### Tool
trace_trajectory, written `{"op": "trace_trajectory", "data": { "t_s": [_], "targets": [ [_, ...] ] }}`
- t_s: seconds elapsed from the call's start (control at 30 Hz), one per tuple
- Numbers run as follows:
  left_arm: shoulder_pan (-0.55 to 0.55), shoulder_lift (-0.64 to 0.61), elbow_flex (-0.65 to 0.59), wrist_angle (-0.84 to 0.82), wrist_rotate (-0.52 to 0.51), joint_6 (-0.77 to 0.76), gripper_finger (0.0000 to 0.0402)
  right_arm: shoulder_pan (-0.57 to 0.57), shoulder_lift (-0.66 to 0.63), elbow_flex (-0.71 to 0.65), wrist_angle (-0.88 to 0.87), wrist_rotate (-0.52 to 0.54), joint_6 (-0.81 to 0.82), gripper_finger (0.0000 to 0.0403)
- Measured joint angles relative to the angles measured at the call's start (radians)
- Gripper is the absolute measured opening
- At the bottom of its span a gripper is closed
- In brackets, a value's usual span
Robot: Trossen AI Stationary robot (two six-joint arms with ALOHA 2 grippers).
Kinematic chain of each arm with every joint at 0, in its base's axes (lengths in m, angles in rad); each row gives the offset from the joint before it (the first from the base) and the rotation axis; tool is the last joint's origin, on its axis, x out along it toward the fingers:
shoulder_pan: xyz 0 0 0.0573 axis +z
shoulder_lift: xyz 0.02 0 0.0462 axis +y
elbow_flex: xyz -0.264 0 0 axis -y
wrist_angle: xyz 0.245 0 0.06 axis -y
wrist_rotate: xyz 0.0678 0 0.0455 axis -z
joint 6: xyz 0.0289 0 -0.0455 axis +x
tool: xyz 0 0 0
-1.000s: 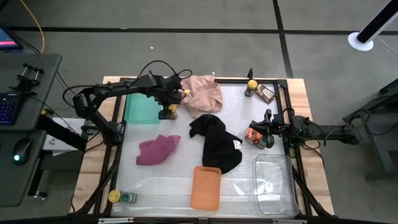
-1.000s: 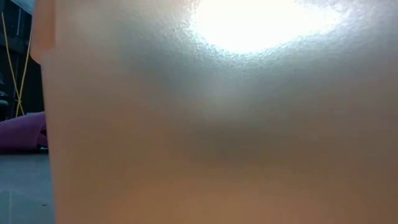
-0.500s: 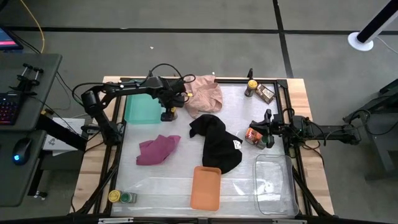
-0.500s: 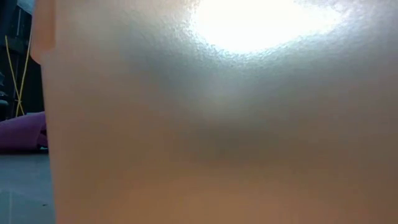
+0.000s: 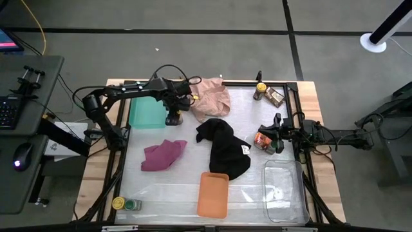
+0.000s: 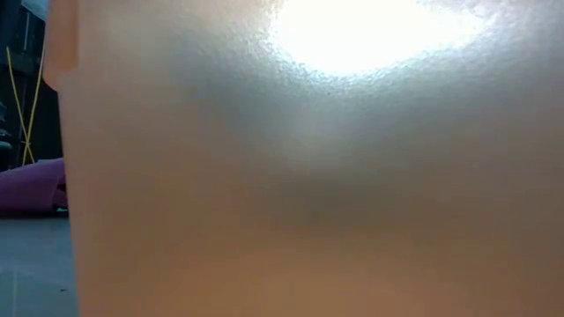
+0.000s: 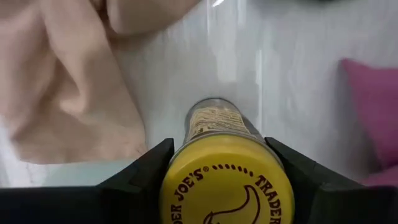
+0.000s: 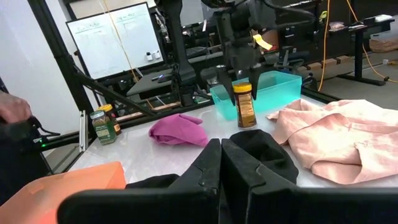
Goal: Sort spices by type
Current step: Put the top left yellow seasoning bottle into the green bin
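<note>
My left gripper (image 5: 172, 109) is at the table's far left, beside the green tray (image 5: 147, 111). It is shut on a brown jar with a yellow lid (image 7: 227, 186) that stands upright on the table (image 8: 244, 107). My right gripper (image 8: 222, 163) is shut at the right edge, pointing toward the black cloth (image 5: 225, 147). An orange-brown spice thing (image 5: 262, 140) lies just beside it; whether they touch, I cannot tell. Another yellow-lidded jar (image 5: 260, 89) and a packet (image 5: 275, 96) sit at the far right. A yellow-lidded jar (image 5: 117, 203) and a green-lidded jar (image 5: 131, 205) stand at the near left corner. My left gripper pinches the jar's yellow lid (image 7: 186, 180) between its two fingers (image 7: 146, 174), one on each side of the rim. The fingers come from above, pointing down. The jar is upright with its base on the table (image 8: 247, 123).
A pale pink cloth (image 5: 210, 96) lies just right of the held jar, and a magenta cloth (image 5: 163, 154) lies nearer. The orange tray (image 5: 213, 193) sits at the near edge and fills the low view (image 6: 308, 176). The clear tray (image 5: 283, 192) is near right. A person's hand (image 8: 12, 109) shows beyond the table.
My left arm has changed its pose, its forearm lying flatter, while its gripper has stayed over the yellow-lidded jar. The jar stands where it was. My right arm has kept still.
</note>
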Motion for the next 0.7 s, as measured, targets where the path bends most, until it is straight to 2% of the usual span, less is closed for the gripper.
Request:
{"op": "trace_trajectory", "data": {
  "t_s": [0.13, 0.23, 0.33, 0.4, 0.53, 0.7],
  "targets": [
    [0.019, -0.061, 0.117, 0.008, -0.019, -0.016, 0.0189, 0.000, 0.000, 0.000, 0.000, 0.000, 0.000, 0.0001],
    [0.062, -0.123, 0.209, 0.019, -0.097, -0.050, 0.0189, 0.000, 0.000, 0.000, 0.000, 0.000, 0.000, 0.0001],
    [0.147, -0.192, 0.234, 0.015, -0.191, -0.087, 0.0189, 0.000, 0.000, 0.000, 0.000, 0.000, 0.000, 0.0001],
    [0.233, -0.223, 0.220, -0.016, -0.216, -0.161, 0.0189, 0.000, 0.000, 0.000, 0.000, 0.000, 0.000, 0.0001],
    [0.399, -0.256, 0.118, -0.098, -0.185, -0.371, 0.0189, 0.000, 0.000, 0.000, 0.000, 0.000, 0.000, 0.0001],
    [0.510, -0.240, -0.018, -0.121, -0.176, -0.542, 0.0189, 0.000, 0.000, 0.000, 0.000, 0.000, 0.000, 0.0001]
  ]
}}
